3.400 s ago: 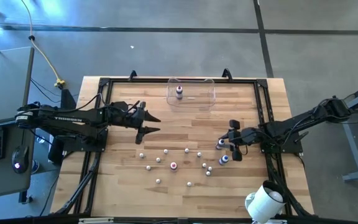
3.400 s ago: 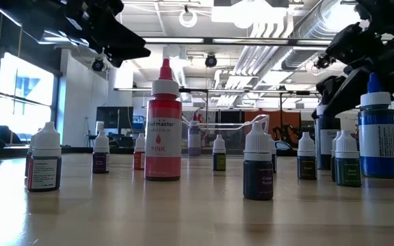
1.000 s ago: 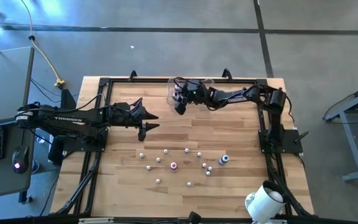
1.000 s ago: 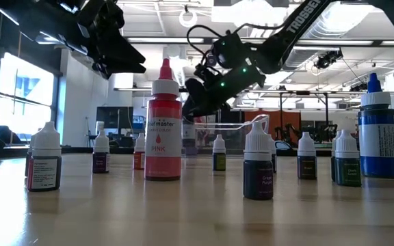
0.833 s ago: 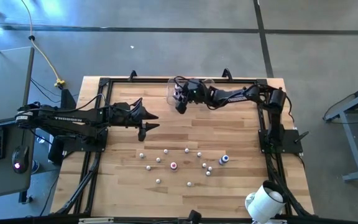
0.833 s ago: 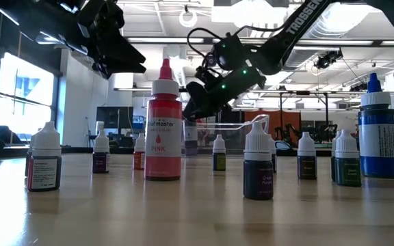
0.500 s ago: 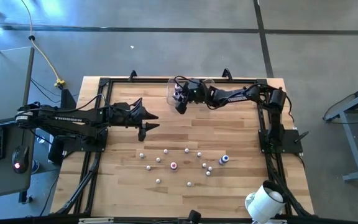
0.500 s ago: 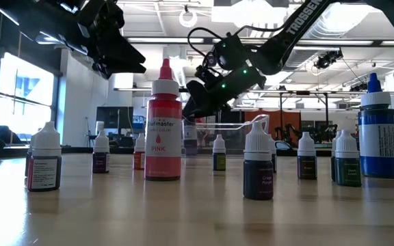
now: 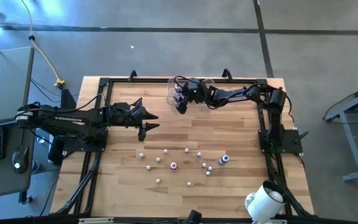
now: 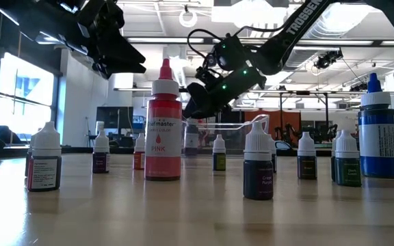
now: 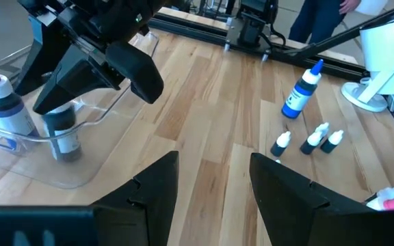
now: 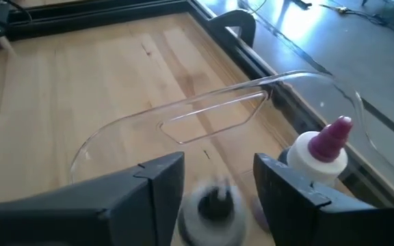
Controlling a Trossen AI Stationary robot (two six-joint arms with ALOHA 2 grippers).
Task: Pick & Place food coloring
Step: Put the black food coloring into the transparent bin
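Note:
Several tiny white-capped food coloring bottles (image 9: 185,165) stand loose on the near half of the wooden table, among them a pink one (image 10: 163,123) and a blue one (image 9: 224,158). My right gripper (image 9: 180,106) hovers open over the left end of the clear tub (image 9: 207,104) at the far edge. Under it, a dark bottle (image 11: 63,133) stands upright on the tub floor. This bottle shows blurred in the right wrist view (image 12: 214,205), with a finger on either side, apart from it. A purple-tipped bottle (image 12: 323,147) stands beside it in the tub. My left gripper (image 9: 149,123) waits open at the table's left.
A black frame (image 9: 104,84) runs around the work area. The big white cylinder (image 9: 263,202) sits at the near right corner. Bare wood lies between the tub and the loose bottles. A person's legs (image 11: 320,14) show beyond the table in the left wrist view.
Over the last second my right gripper has hung almost still above the tub's left end. About three seconds earlier it was down among the bottles at the table's right, and it has since swung to the far edge. The left arm has shifted and turned a little since then, and is now still.

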